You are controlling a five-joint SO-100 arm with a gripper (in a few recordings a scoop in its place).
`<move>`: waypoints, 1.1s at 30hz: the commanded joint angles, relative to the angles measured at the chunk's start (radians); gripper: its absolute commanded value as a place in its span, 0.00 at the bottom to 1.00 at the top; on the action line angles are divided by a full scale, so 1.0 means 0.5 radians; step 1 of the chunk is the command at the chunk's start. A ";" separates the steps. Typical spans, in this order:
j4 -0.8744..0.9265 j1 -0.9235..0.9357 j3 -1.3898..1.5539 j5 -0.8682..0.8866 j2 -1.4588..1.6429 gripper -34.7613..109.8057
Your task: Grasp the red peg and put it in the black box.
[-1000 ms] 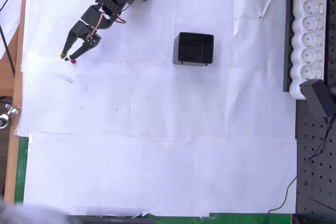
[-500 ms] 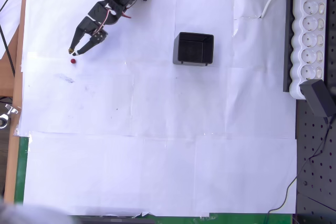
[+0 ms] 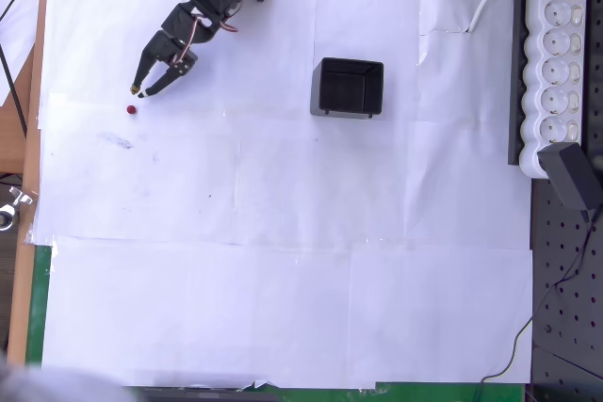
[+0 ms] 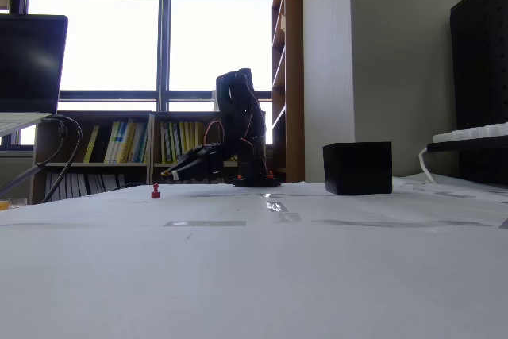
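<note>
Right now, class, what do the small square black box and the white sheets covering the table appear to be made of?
The small square black box looks like matt plastic: thin, even walls with faint sheen. The white sheets covering the table look like paper: flat, with visible seams and slight creases where they join.

White paper-covered table (image 3: 283, 308) with red peg (image 3: 131, 109), black box (image 3: 348, 88), power strip (image 3: 558, 54).
</note>
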 commanded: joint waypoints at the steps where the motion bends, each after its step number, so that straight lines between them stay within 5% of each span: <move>1: -0.034 0.012 0.061 -0.043 0.040 0.34; 9: -0.021 0.012 0.064 -0.003 0.055 0.46; 33: 0.141 0.147 0.337 0.098 0.181 0.52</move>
